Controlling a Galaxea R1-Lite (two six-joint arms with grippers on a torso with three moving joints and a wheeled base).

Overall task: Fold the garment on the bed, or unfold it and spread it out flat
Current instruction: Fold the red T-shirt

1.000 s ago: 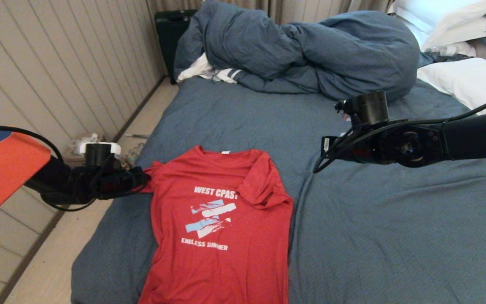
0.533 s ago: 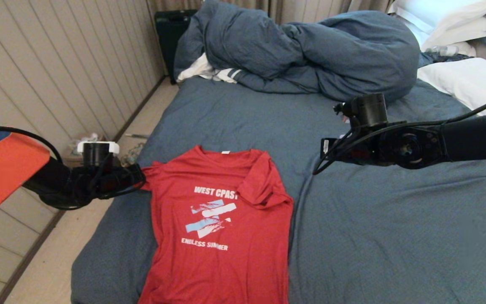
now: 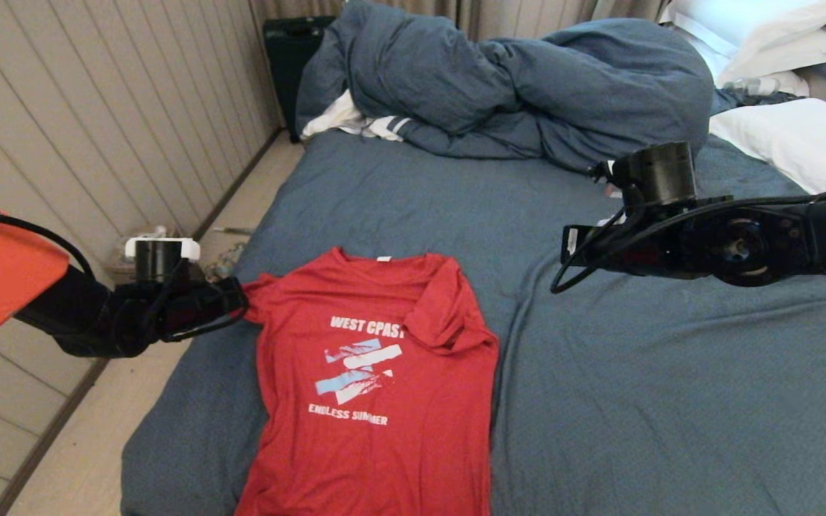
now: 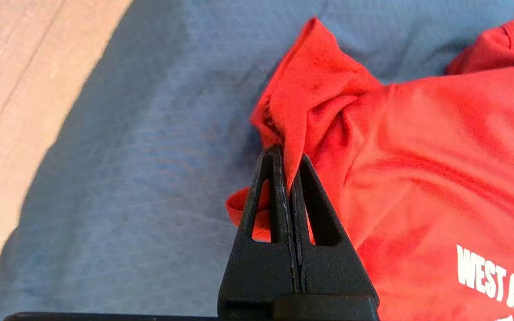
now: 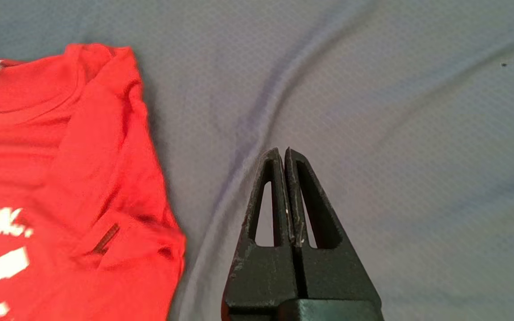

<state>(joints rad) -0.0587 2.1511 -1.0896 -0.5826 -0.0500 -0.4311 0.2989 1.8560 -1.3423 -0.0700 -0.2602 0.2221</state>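
Note:
The garment [image 3: 377,380], a red T-shirt with white print, lies face up on the near left part of the bed [image 3: 671,401]. Its right sleeve is folded in over the chest. My left gripper [image 3: 236,301] is at the shirt's left sleeve, close to the bed's left edge. In the left wrist view the left gripper [image 4: 289,159] is shut on a pinched fold of the garment [image 4: 417,147] at that sleeve. My right gripper [image 5: 282,154] is shut on nothing and hovers over bare sheet to the right of the garment [image 5: 60,147]. In the head view the right gripper [image 3: 569,247] is apart from the shirt.
A bunched blue-grey duvet [image 3: 528,86] fills the far end of the bed, with a white striped cloth [image 3: 355,123] under its left side. White pillows [image 3: 793,136] lie at the far right. Wooden floor [image 3: 76,459] and a panelled wall run along the left.
The left gripper has shut on the sleeve. The right arm has moved to the right, away from the shirt.

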